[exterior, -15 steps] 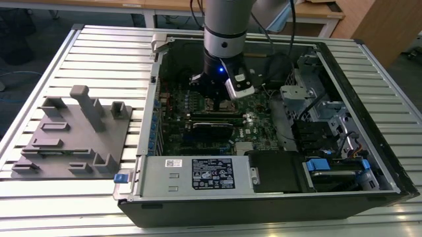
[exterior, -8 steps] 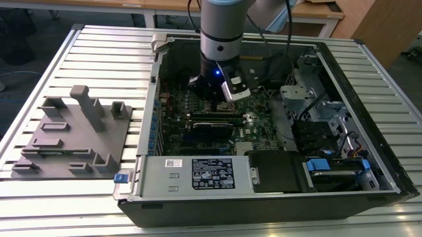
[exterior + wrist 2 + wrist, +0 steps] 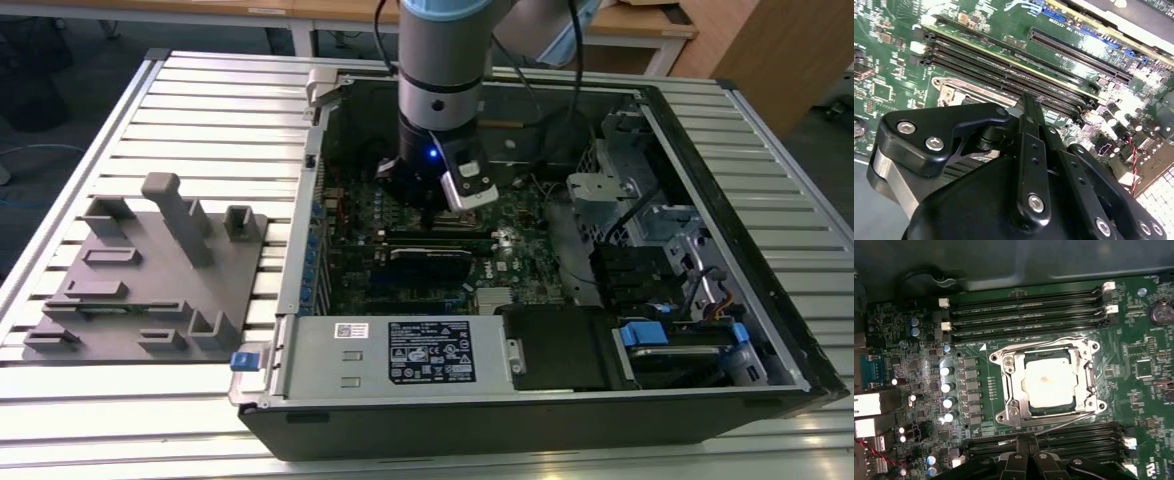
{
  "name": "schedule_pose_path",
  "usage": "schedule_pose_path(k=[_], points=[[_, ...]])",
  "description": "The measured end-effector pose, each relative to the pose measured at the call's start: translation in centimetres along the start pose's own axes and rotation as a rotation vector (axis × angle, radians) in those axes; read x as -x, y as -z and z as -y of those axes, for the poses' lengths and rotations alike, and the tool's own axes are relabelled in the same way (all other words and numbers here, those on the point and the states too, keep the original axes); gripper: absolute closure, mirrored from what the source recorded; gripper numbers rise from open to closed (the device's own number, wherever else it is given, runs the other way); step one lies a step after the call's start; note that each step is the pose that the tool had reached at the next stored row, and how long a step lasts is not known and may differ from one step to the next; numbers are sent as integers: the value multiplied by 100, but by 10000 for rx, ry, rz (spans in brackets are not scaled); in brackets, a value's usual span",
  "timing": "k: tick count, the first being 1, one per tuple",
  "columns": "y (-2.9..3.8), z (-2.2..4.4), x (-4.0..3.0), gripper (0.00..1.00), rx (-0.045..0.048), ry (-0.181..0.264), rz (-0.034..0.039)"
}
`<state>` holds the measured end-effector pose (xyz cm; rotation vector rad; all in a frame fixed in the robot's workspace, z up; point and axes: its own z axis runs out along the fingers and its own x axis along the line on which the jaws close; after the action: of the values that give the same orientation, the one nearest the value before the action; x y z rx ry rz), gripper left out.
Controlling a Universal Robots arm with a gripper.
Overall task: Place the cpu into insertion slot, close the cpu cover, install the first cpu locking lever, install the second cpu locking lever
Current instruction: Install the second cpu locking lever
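Observation:
In the first wrist view the cpu, a square chip with a pale metal top, lies in the insertion slot. The silvery cpu cover lies down around it. Thin wire levers run slightly slanted along two sides of the frame; I cannot tell whether they are latched. My gripper hovers just off one side of the socket, shut with nothing between its fingers. The second wrist view has the black fingers meeting over the socket's metal edge. In the exterior view the gripper hangs low over the motherboard inside the open case.
Long black memory slots flank the socket on two sides. Silver capacitors stand close by. The case walls, a drive cage and the power supply ring the board. A grey fixture plate sits on the slatted table at the exterior view's left.

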<state>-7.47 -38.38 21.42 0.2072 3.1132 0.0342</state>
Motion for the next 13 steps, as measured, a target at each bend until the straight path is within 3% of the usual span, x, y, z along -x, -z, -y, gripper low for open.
schedule_pose_path(k=[13], points=[[-85, 17, -116, 90, 10, 0, -1]])
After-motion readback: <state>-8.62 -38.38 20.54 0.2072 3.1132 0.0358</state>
